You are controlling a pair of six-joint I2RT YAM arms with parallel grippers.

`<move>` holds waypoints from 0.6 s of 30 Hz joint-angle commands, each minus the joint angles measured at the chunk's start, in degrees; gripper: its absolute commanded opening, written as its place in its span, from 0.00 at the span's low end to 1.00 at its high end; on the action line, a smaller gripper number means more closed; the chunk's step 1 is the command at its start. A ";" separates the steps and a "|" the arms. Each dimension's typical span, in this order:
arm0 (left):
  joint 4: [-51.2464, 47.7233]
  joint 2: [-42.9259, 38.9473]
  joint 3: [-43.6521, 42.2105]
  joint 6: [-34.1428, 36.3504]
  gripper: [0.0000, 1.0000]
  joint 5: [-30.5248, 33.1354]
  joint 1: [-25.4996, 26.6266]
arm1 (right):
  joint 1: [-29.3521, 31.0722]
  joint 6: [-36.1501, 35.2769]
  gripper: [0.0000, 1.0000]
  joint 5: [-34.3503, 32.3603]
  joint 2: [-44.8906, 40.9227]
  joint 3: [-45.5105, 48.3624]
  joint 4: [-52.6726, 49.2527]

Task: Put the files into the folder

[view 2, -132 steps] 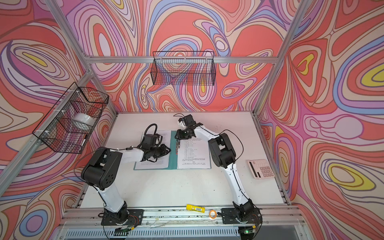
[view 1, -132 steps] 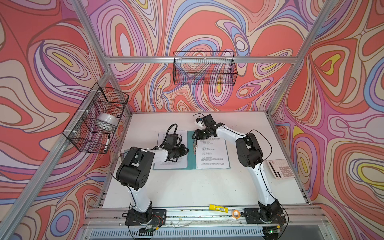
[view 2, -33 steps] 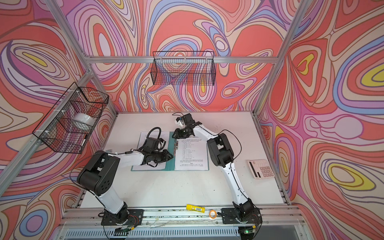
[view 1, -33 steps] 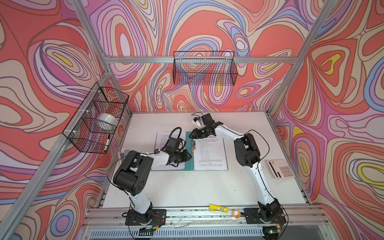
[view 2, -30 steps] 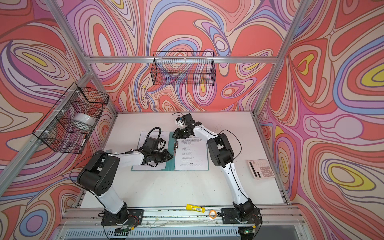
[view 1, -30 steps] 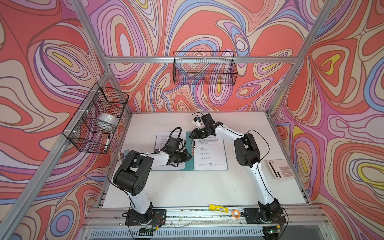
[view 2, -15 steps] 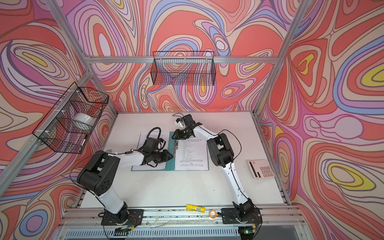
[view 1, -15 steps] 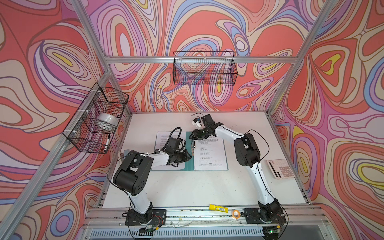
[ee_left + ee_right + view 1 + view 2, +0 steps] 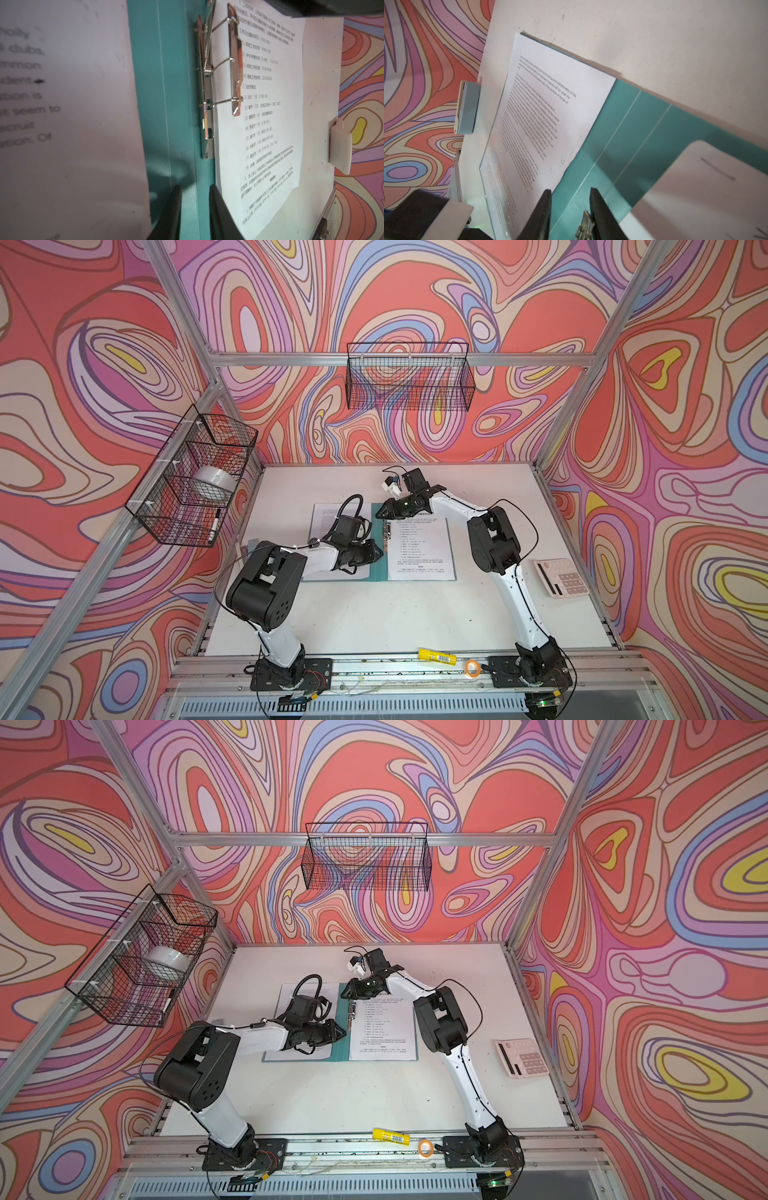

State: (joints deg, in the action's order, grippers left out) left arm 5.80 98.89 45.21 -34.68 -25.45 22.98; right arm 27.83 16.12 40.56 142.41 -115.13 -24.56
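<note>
- My left fingers [image 9: 170, 218], slightly open and empty over the folder [image 9: 166, 104], may crumple the files [image 9: 72, 124] beside them.
- My right fingers [image 9: 542, 216], half-open astride the clip [image 9: 584, 225], could slip and snap it shut.

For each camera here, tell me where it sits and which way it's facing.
Top views: one stereo head high over the front edge, facing down toward the back wall; left arm and right arm whole, over the table.
Left wrist: on the left arm, looking along the left pincer at the folder spine, clip and Chinese sheet.
Right wrist: on the right arm, looking past the right pincer across the English sheet.
Shared: every view shows the folder; both wrist views catch the clip.
</note>
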 commanded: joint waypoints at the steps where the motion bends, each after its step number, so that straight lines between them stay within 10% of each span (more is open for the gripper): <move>1: -0.28 -0.72 -1.00 0.40 0.25 1.11 -0.02 | 0.42 0.05 0.33 1.89 -2.80 1.57 1.19; 18: 0.78 -0.57 -1.07 0.46 0.23 1.14 0.01 | 2.11 1.26 0.33 1.72 -12.10 10.14 5.08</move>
State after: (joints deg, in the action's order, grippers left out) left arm 5.82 98.89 45.19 -34.68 -25.17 22.98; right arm 29.32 17.21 41.69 133.12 -106.43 -20.75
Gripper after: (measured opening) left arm 0.226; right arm 0.329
